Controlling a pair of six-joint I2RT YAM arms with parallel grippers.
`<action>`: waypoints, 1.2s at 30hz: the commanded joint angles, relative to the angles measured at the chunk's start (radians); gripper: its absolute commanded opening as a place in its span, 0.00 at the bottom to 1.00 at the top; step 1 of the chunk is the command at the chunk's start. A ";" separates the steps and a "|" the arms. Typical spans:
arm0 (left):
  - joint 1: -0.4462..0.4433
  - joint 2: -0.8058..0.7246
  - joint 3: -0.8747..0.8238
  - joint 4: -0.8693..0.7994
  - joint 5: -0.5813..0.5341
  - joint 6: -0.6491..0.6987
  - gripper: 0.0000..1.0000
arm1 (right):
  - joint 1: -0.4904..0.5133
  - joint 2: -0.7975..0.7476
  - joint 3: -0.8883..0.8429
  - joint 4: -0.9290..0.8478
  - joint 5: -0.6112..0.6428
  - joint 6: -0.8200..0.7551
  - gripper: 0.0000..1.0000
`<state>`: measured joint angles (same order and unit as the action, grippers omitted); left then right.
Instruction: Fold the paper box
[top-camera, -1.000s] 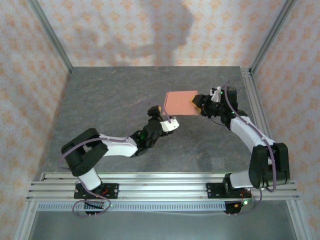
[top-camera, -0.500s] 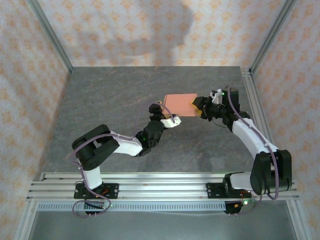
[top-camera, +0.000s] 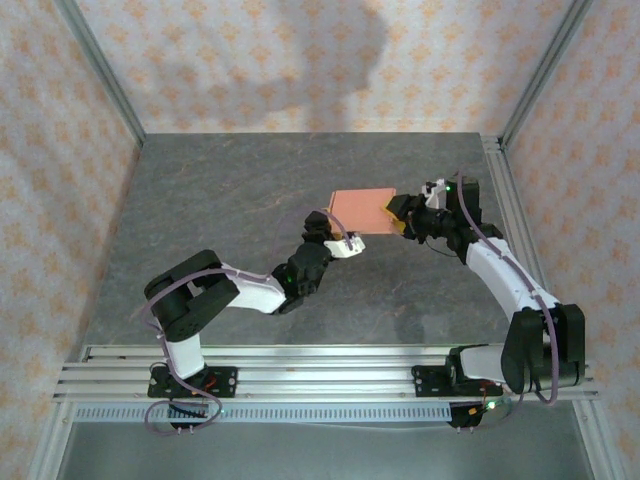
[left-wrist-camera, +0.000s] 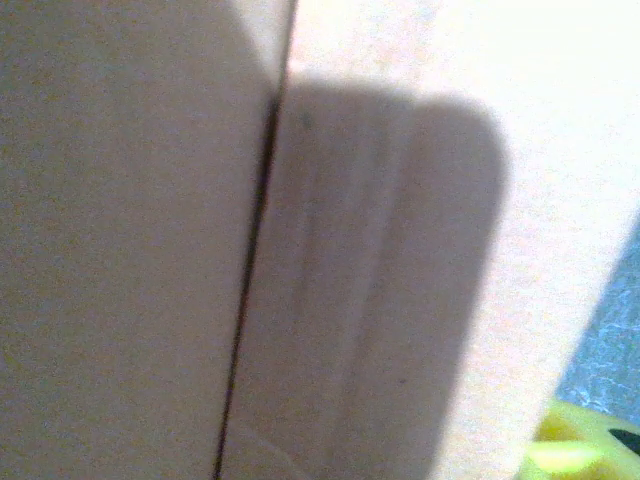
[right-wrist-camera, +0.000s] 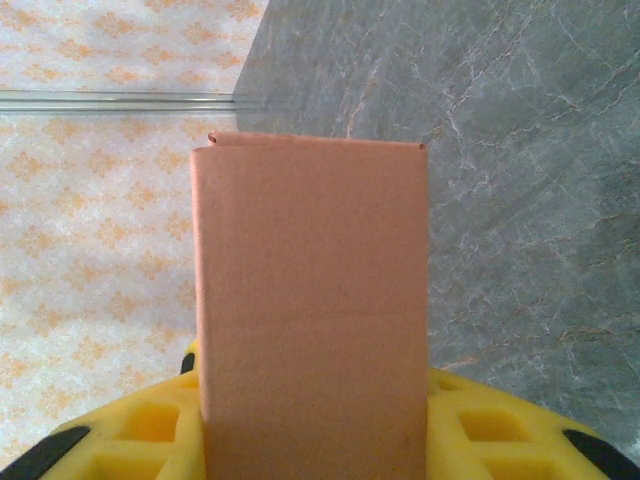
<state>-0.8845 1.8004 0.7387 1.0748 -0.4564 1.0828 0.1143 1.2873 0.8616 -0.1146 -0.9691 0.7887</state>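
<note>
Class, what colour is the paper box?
The paper box is salmon-orange; clearest in the right wrist view.

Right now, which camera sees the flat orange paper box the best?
The right wrist view: the flat salmon-orange paper box is sharp and close, far edge and corners clear. The top external view shows the whole box, small, in the right gripper. The left wrist view gives a blurry close-up of the box.

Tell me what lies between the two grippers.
The paper box lies there, one edge in the right gripper, the opposite corner by the left gripper; the top view shows it.
</note>
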 joint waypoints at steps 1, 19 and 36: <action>-0.022 -0.007 0.019 0.047 -0.011 0.002 0.53 | 0.001 -0.014 -0.006 -0.013 -0.030 -0.022 0.39; -0.066 -0.030 -0.018 0.013 -0.051 -0.011 0.49 | -0.004 0.025 0.042 -0.069 -0.044 -0.079 0.39; -0.066 -0.145 -0.025 -0.231 -0.055 -0.214 0.34 | -0.004 -0.033 0.017 0.027 0.015 -0.043 0.86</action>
<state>-0.9539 1.7168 0.7242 0.9257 -0.5056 0.9783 0.1104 1.2934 0.8749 -0.1444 -0.9844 0.7441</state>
